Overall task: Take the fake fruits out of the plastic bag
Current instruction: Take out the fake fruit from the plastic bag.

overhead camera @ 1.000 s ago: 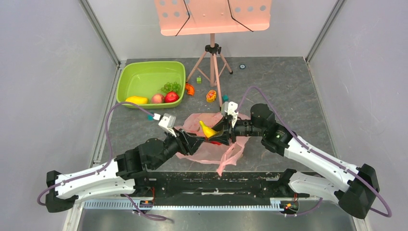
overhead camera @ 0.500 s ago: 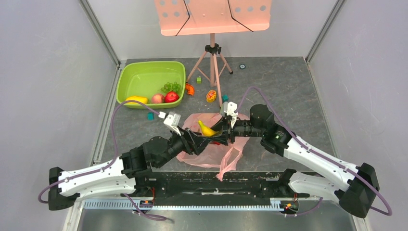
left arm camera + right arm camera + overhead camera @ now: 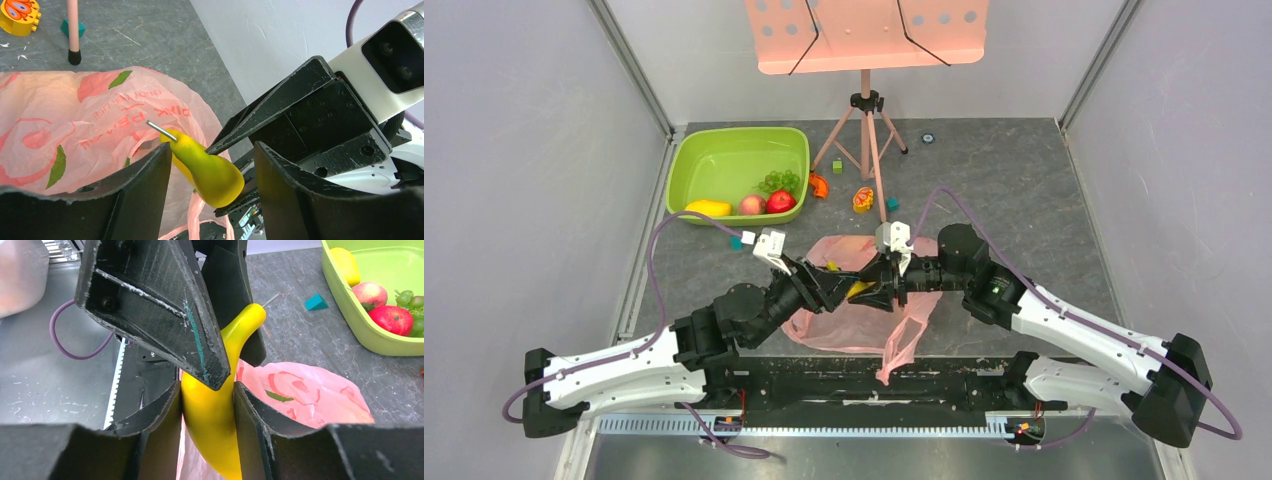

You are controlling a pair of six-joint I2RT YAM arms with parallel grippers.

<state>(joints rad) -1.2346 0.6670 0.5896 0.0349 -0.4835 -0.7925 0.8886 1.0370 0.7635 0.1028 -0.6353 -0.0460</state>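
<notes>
A yellow-green fake fruit (image 3: pixel 212 415) with a thin metal stem hangs above the pink plastic bag (image 3: pixel 864 322), and my right gripper (image 3: pixel 207 425) is shut on its fat lower half. My left gripper (image 3: pixel 212 192) stands open round the same fruit (image 3: pixel 212 172). Its left finger is close against the fruit and a gap shows on the other side. From above, both grippers meet nose to nose over the bag, left gripper (image 3: pixel 836 285) and right gripper (image 3: pixel 876 290), with only a sliver of the fruit (image 3: pixel 857 289) showing. The crumpled bag (image 3: pixel 75 110) lies on the table, one handle trailing towards me.
A lime-green basin (image 3: pixel 724 160) at the back left holds a yellow fruit (image 3: pixel 708 208), a peach (image 3: pixel 751 204), a red apple (image 3: pixel 780 201) and green grapes (image 3: pixel 779 181). A music stand's tripod (image 3: pixel 865 140) stands behind the bag, with small toys (image 3: pixel 862 199) and a teal block (image 3: pixel 736 241) nearby.
The right gripper held the fruit nearly in place. The left gripper came up and set its open jaws round it, so the fruit is now mostly hidden from above.
</notes>
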